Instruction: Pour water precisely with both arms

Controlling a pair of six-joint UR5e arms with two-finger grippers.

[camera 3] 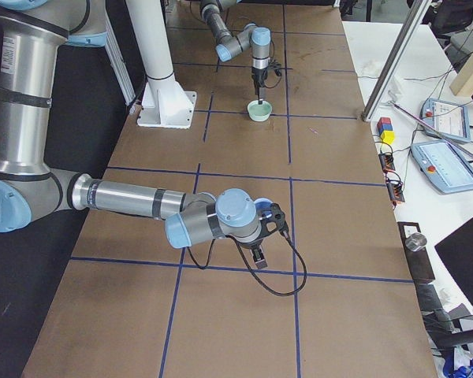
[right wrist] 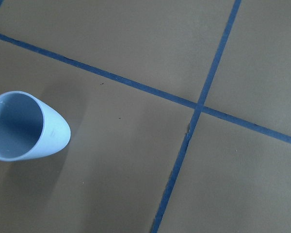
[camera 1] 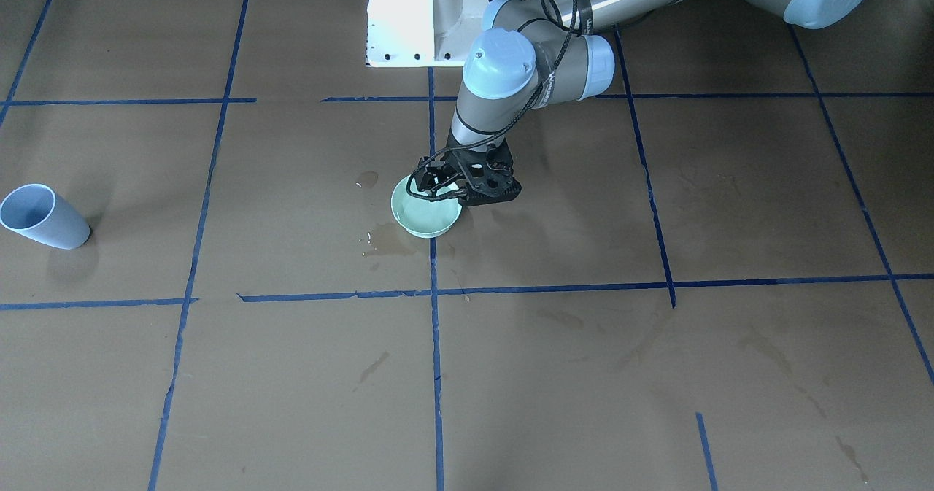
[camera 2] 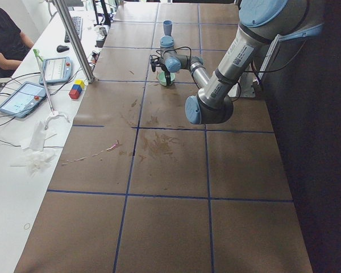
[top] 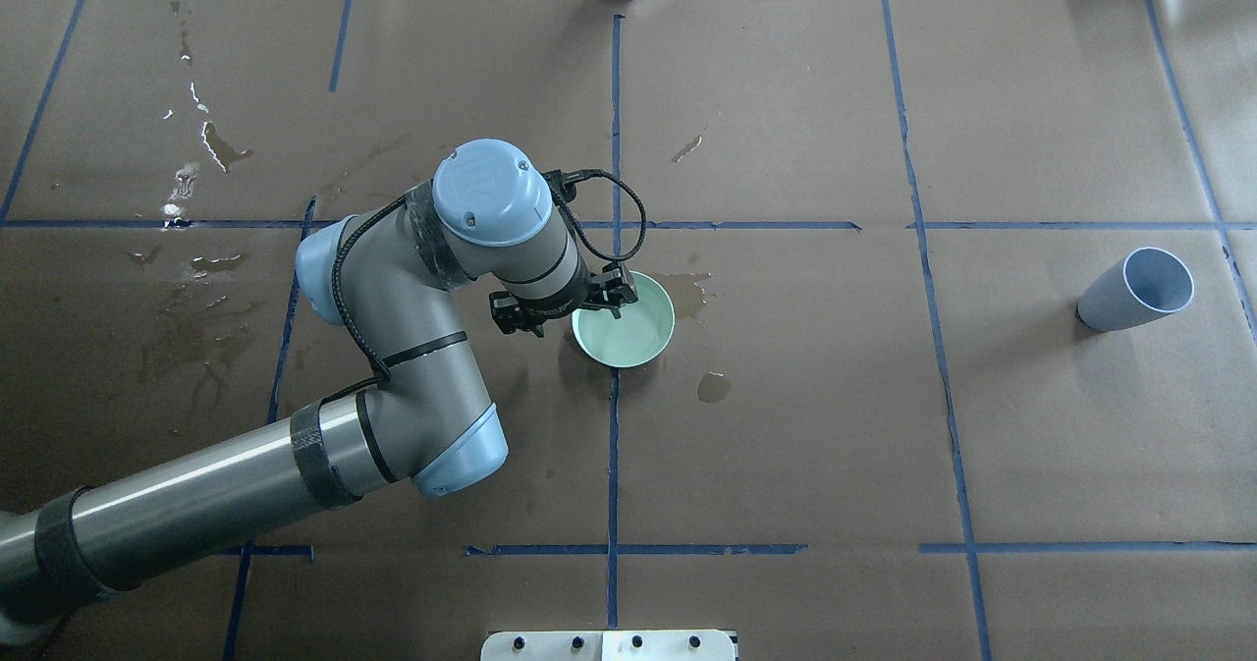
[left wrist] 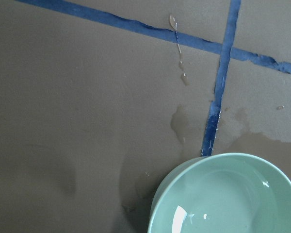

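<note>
From across the surface (camera 1: 584, 374): my left claw (camera 1: 446, 187) hung down at the robot-side rim of the mint bowl (camera 1: 429, 221), fingers at the lip. Whether they were clamped on it, I couldn't tell. Damp stains (camera 1: 390, 241) darkened the paper beside the bowl, so going gently looked wise. The blue-grey cup (camera 1: 42, 217) stood well apart, out on my right side, with nothing gripping it.

From overhead: my left arm (top: 393, 366) was folded in from the left, wrist bent so that the claw dropped onto the bowl's near edge. I read that as a rim hold, ready for lifting or tipping.

From the left end: too far and small to add anything.

From the right end: my right arm (camera 3: 134, 198) lay low over the surface and my right claw (camera 3: 260, 258) pointed down. It was open.

Left wrist camera: the water (left wrist: 218, 206) sat in the bowl, a glossy sheen with small glints, and a wet smear ran along the blue tape (left wrist: 222, 77).

Right wrist camera: the cup was at the lower left and looked empty. I judged I was lining up for it.
</note>
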